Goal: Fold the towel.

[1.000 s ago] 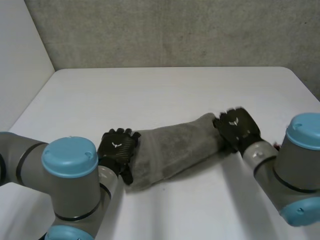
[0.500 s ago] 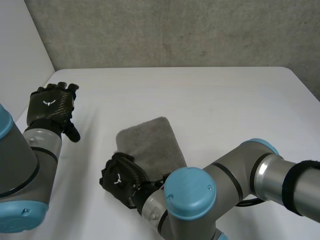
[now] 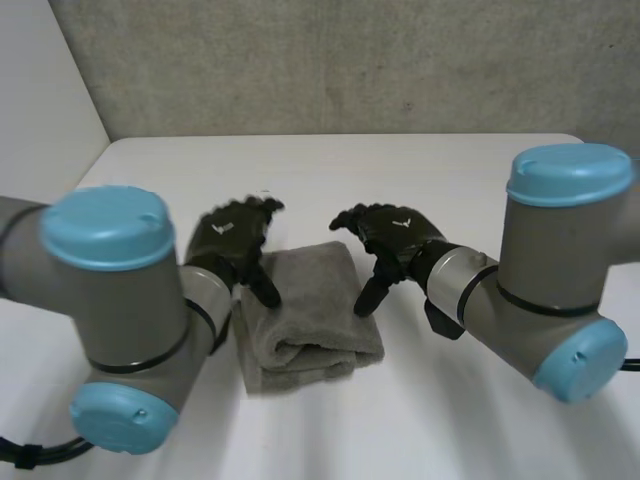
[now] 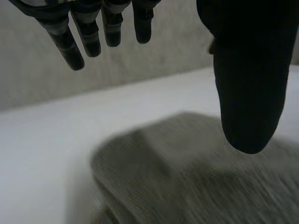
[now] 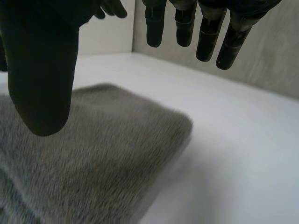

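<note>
A grey towel (image 3: 305,315) lies folded into a thick rectangle in the middle of the white table (image 3: 330,180). My left hand (image 3: 232,240) hovers over its left edge, fingers straight, holding nothing. My right hand (image 3: 385,235) hovers at the towel's right edge, fingers relaxed and spread, thumb pointing down. In the left wrist view the towel (image 4: 196,172) lies below the thumb (image 4: 250,79), apart from it. The right wrist view has the towel (image 5: 93,154) under the thumb (image 5: 42,70), with the straight fingers (image 5: 187,23) above bare table.
A grey wall (image 3: 350,65) runs along the table's far edge and a white wall (image 3: 40,130) stands at the left. Both arms (image 3: 120,320) reach in at the near side, flanking the towel.
The towel has gone from a long spread roll to a compact folded stack. My right hand has let go of it and lifted to its right edge; my left hand came back beside it.
</note>
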`<action>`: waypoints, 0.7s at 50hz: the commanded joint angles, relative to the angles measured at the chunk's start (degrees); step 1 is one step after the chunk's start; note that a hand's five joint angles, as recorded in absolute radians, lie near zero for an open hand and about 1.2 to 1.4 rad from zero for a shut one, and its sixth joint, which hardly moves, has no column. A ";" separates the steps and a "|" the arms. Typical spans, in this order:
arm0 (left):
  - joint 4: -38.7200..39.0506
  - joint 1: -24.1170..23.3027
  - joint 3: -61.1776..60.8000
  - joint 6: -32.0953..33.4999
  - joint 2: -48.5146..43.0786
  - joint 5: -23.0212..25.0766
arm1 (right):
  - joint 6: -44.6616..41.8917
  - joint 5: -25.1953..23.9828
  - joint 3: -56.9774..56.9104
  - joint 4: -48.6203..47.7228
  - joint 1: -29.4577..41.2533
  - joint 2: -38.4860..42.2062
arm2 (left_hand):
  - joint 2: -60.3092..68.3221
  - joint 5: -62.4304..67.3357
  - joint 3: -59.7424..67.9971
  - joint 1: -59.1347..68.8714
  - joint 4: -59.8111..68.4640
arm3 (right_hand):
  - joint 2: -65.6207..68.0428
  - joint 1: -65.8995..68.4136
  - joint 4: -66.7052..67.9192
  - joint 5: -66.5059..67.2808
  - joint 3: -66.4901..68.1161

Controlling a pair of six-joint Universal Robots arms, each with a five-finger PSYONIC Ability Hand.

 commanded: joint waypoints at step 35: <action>-8.32 8.49 10.77 6.36 15.49 -0.36 | -13.70 16.64 -10.00 -1.57 -9.18 -13.08 | 1.33 -0.29 1.26 1.09 1.24 | -3.18 -1.79 -3.15 -3.34 -2.08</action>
